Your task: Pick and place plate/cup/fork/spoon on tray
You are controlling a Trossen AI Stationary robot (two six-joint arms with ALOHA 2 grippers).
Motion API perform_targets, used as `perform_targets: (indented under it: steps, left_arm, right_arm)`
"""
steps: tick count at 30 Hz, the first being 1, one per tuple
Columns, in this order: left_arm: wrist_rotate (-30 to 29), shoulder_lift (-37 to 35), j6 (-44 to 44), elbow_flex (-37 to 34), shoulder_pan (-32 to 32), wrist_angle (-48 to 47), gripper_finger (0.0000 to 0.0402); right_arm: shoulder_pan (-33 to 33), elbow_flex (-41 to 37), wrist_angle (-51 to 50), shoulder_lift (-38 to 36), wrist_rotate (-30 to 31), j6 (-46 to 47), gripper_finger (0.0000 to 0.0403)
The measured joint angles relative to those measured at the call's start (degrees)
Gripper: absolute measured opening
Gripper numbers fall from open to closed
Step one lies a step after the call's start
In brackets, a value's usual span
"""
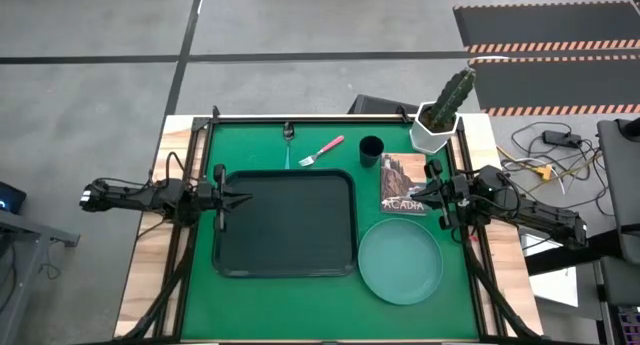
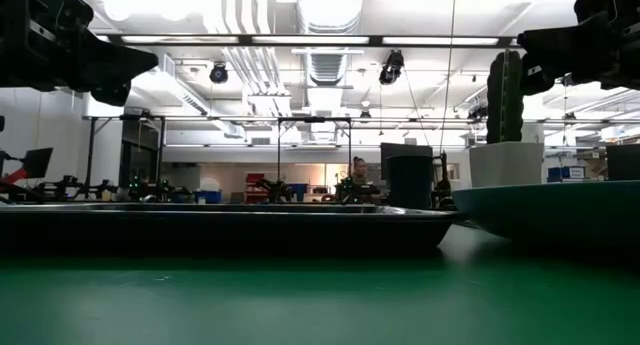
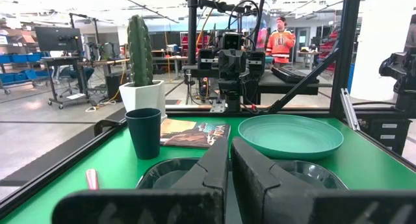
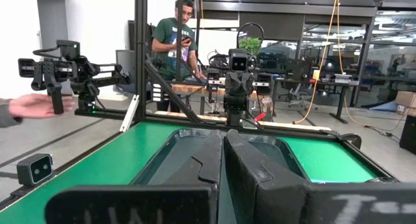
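The black tray [image 1: 286,225] lies at the mat's middle, with nothing on it. The teal plate [image 1: 400,261] lies on the mat to the tray's right. The dark cup [image 1: 371,151] stands upright at the far side; the pink-handled fork [image 1: 322,151] and the blue-handled spoon [image 1: 288,145] lie on the mat to its left. My left gripper [image 1: 246,198] is shut and empty, held above the tray's left edge. My right gripper [image 1: 418,193] is shut and empty, held above a booklet to the tray's right.
A booklet [image 1: 403,184] lies on the mat between the cup and the plate. A white pot with a cactus [image 1: 440,117] stands at the far right corner. A black frame rims the green mat. People stand in the room beyond the table.
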Motion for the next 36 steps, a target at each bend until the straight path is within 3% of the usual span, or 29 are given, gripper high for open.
perform_targets:
  steps: [14, 23, 31, 36]
  left_arm:
    - [-0.49, -0.01, 3.04, 0.0, 0.01, 2.97, 0.0002]
    - [-0.29, 0.0, 2.88, -0.02, 0.01, 13.87, 0.0002]
    - [3.49, 0.0, 2.45, -0.02, 0.01, 16.61, 0.0002]
    - [6.03, 0.0, -2.57, -0.02, 0.01, 16.8, 0.0002]
  right_arm:
    - [-0.01, 0.0, 0.01, 0.01, 0.0, 0.0, 0.0009]
    - [-0.02, 0.0, 0.0, 0.02, 0.0, 0.0, 0.0009]
    - [0.0, 0.0, 0.02, 0.02, 0.0, 0.0, 0.0009]
    - [-0.01, 0.0, 0.0, 0.02, 0.0, 0.0, 0.0009]
